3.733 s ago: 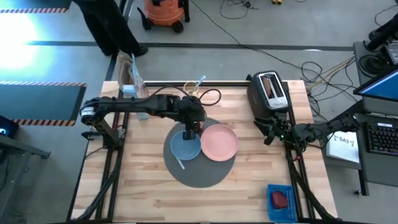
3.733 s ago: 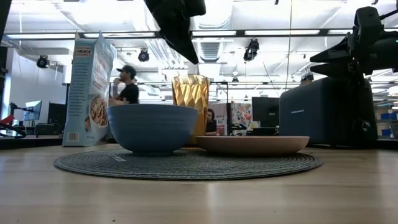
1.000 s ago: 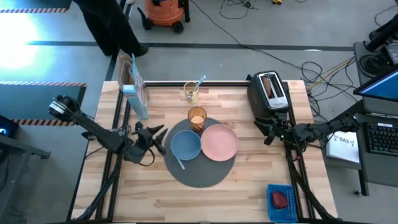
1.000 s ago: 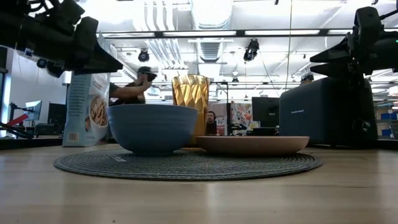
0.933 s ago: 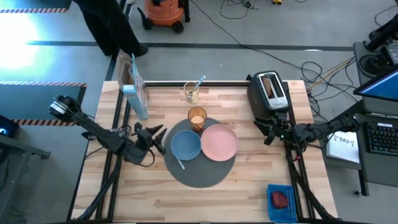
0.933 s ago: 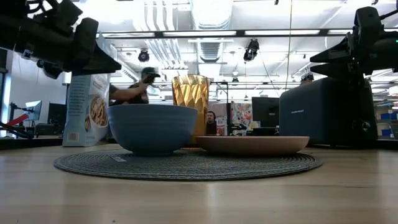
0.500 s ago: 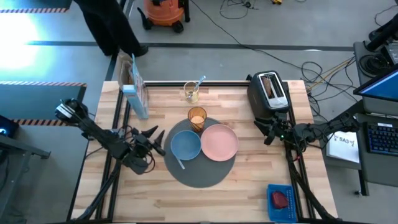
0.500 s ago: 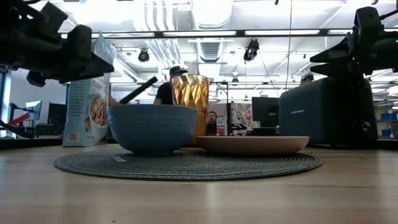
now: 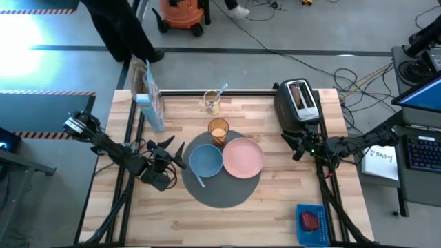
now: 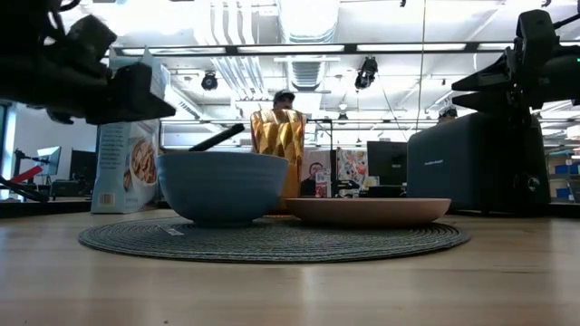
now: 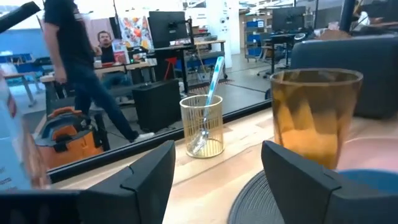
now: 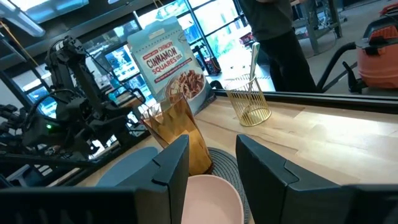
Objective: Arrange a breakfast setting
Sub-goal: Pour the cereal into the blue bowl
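The round dark-grey mat (image 9: 222, 191) lies mid-table. On it rest the blue bowl (image 9: 205, 160), the pink plate (image 9: 243, 157) and, at its far edge, the amber tumbler (image 9: 218, 130). The light-blue spoon (image 9: 221, 90) stands in a gold wire cup (image 9: 211, 102) farther back. The brown toast slice (image 9: 298, 94) stands in the black toaster's (image 9: 297, 103) slot. The red food piece (image 9: 310, 220) lies in a blue tray. My left gripper (image 9: 176, 154) hovers open just left of the bowl. My right gripper (image 9: 295, 146) is open and empty in front of the toaster.
A cereal box (image 9: 149, 103) stands at the far left. The blue tray (image 9: 312, 224) sits at the near right corner. A small white strip (image 9: 200, 181) lies on the mat by the bowl. A person walks beyond the far edge (image 11: 68, 56).
My left gripper has moved left away from the blue bowl and a little toward the table's near edge and has sunk slightly, staying open. The bowl, plate and tumbler have not moved.
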You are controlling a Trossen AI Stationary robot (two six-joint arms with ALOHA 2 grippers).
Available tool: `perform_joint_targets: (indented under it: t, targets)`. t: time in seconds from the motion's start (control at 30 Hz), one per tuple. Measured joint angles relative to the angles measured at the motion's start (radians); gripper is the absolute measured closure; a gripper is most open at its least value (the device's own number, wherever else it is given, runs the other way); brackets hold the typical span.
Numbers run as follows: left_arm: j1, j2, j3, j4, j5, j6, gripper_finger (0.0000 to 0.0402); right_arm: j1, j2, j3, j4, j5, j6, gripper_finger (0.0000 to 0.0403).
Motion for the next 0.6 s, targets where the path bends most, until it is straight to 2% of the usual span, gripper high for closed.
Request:
perform_joint_targets:
  t: [0.13, 0.3, 0.37, 0.47, 0.6]
  targets:
    - [0.001, 0.000, 0.064, 0.000, 0.003, 0.028, 0.0177, 0.000, 0.000, 0.000, 0.000, 0.000, 0.000, 0.0280]
    - [0.006, 0.000, 0.215, 0.003, 0.002, 0.207, 0.0177, 0.000, 0.000, 0.000, 0.000, 0.000, 0.000, 0.0280]
    - [0.016, 0.000, 0.263, 0.005, 0.000, 0.230, 0.0177, 0.000, 0.000, 0.000, 0.000, 0.000, 0.000, 0.0280]
    - [0.035, 0.000, 0.288, -0.009, -0.006, 0.113, 0.0176, 0.000, 0.000, 0.000, 0.000, 0.000, 0.000, 0.0280]
    - [0.047, 0.000, 0.249, -0.119, -0.005, -0.105, 0.0168, 0.000, 0.000, 0.000, 0.000, 0.000, 0.000, 0.0280]
